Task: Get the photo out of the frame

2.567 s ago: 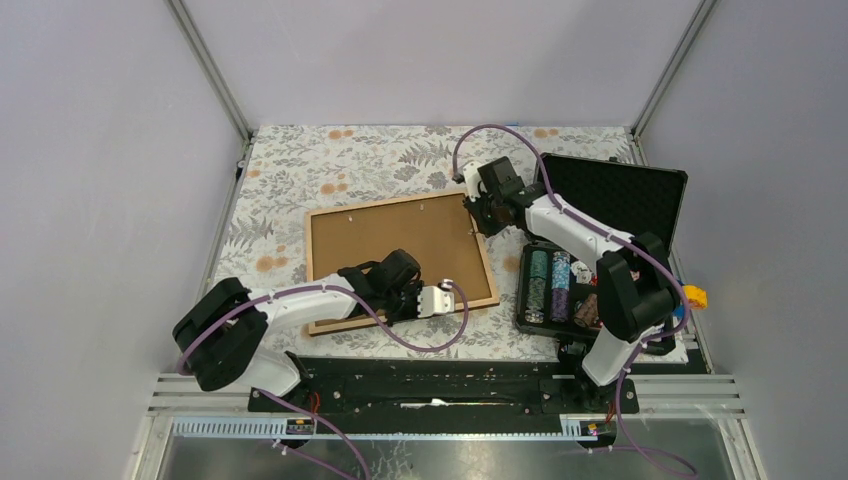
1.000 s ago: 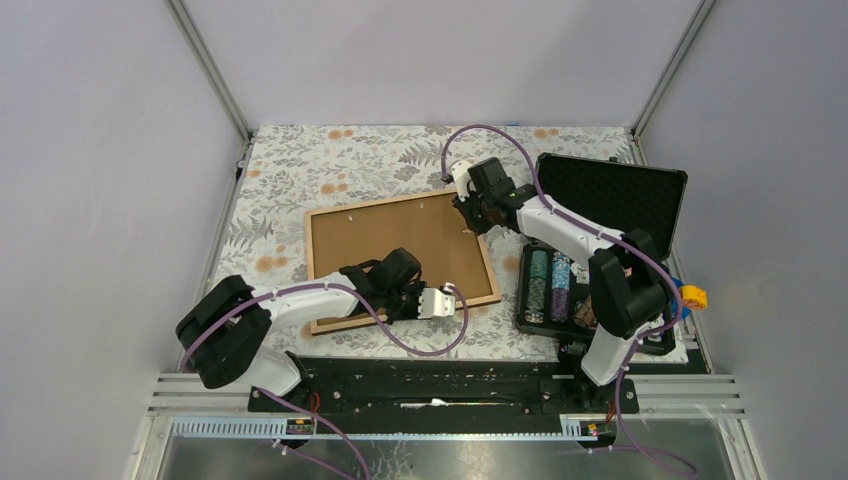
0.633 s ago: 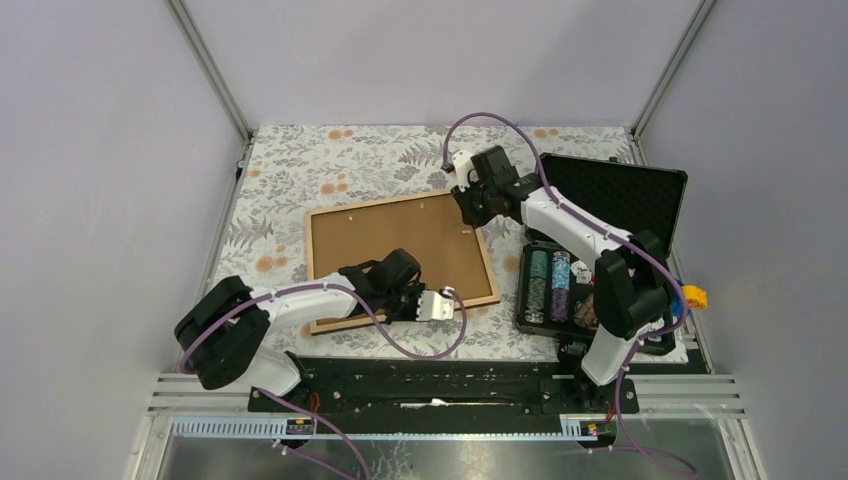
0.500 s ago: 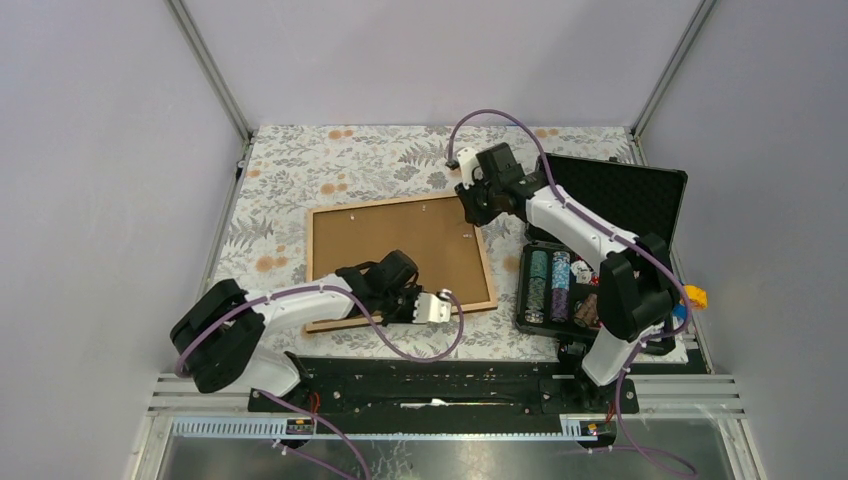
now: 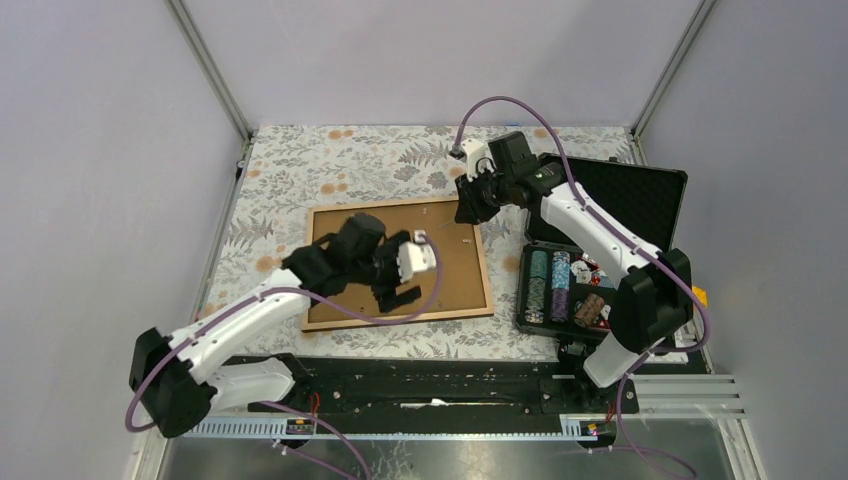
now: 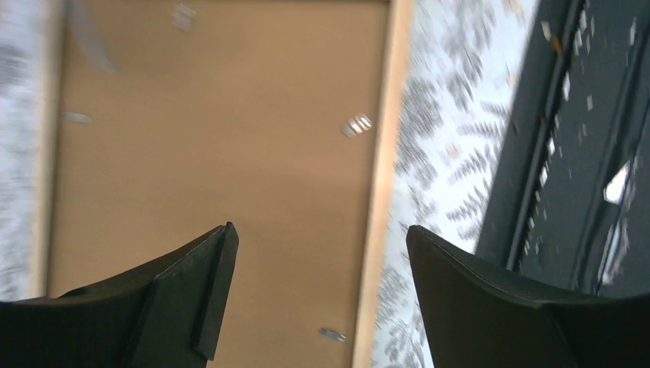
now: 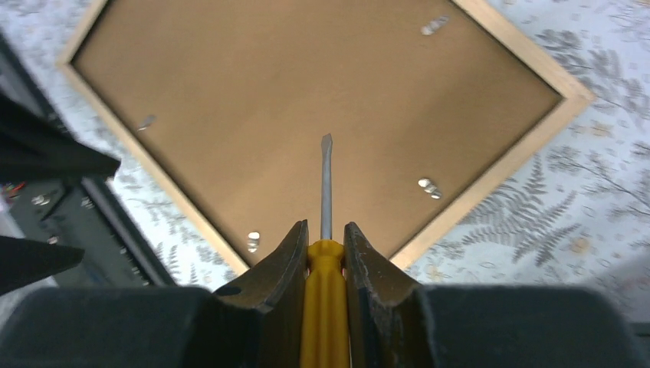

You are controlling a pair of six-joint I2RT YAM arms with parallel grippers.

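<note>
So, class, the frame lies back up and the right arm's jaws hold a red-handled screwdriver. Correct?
No: the screwdriver has a yellow handle, not red; the right wrist view shows it. The frame does lie back up, the screwdriver held in the jaws of the right arm.

One frame (image 5: 458,272). On its back, four metal tabs (image 7: 428,186) show in the right wrist view, and four in the left wrist view (whether they are the same four cannot be told). One screwdriver (image 7: 326,180). One case (image 5: 620,195), holding three rows of chips (image 5: 538,285): one teal, one light blue and purple, one brown; the single chips are too small to count. One small yellow thing (image 5: 697,296) beside the case. Two arms, the left arm (image 5: 240,320) and the right arm (image 5: 590,225). Two grippers, the left gripper (image 6: 320,238) and the right gripper (image 7: 325,234). Two purple cables (image 5: 500,102), one on each arm.
</note>
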